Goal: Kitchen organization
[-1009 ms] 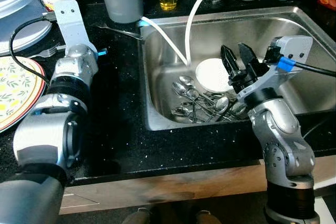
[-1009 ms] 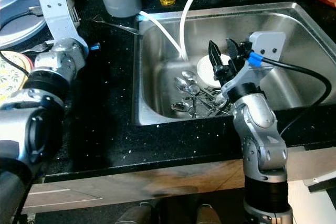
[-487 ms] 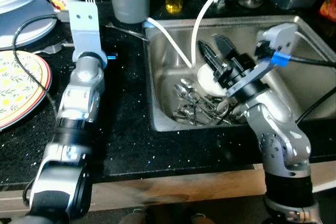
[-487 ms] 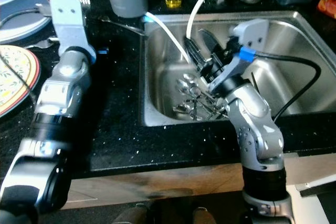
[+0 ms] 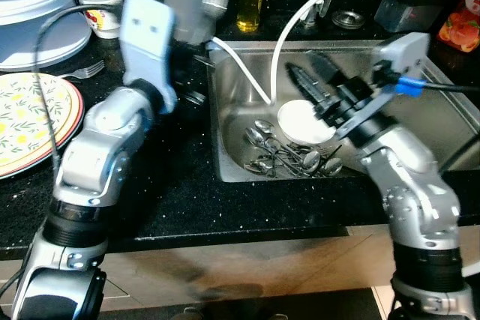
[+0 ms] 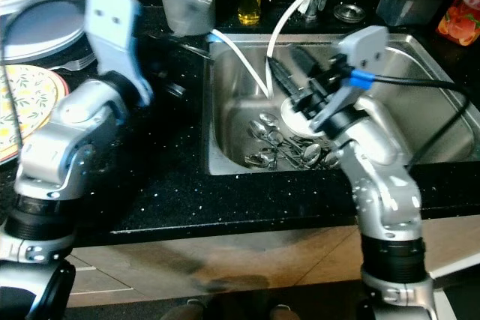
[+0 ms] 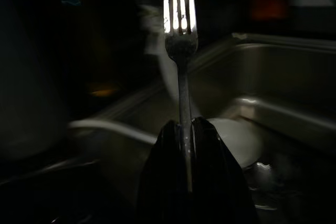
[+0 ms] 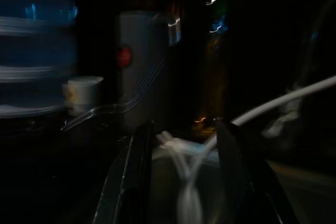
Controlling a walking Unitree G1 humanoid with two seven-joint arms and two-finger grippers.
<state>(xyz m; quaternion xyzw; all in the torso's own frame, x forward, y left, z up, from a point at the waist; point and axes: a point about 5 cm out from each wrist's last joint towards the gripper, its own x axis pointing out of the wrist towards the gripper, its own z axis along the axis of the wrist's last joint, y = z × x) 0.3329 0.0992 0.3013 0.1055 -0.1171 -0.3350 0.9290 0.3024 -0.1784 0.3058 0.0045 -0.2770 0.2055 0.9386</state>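
Fork point(image 7: 179, 30): it stands tines-up in the left claw point(image 7: 184, 127), pinched low on its handle between the two black fingers, which are closed tight on it.

Starting at the left of the head views, the flowered plate point(image 5: 30, 121) lies on the black worktop point(image 5: 172, 192), and a second fork point(image 5: 81, 72) lies beside it, untouched. The left arm was reaching out along the worktop toward the cup point(image 5: 101, 1) a second ago. It has since swung across to the right, so its wrist now sits just beside the left rim of the sink point(image 5: 450, 121). The whole picture has shifted as well, so part of that change is the head moving. My judgement is that the fork is on its way to join the cutlery in the sink, and that the release is still to come.

In the basin, a heap of spoons point(image 5: 289, 159) lies just in front of a white bowl point(image 5: 304, 121). The right claw point(image 5: 300, 64) hangs over that bowl with its fingers spread wide and nothing between them. It has turned from pointing up the basin to pointing toward the sink's back left corner.

The head views blur the left wrist, and its mount hides the claw, so the grip cannot be read there. The left wrist view gives the held fork plainly, with the sink and the bowl dim beyond it. The right wrist view looks out between the open fingers at the grey canister point(image 8: 142, 66) and the white hose point(image 8: 273, 103), and it confirms the gap is empty.
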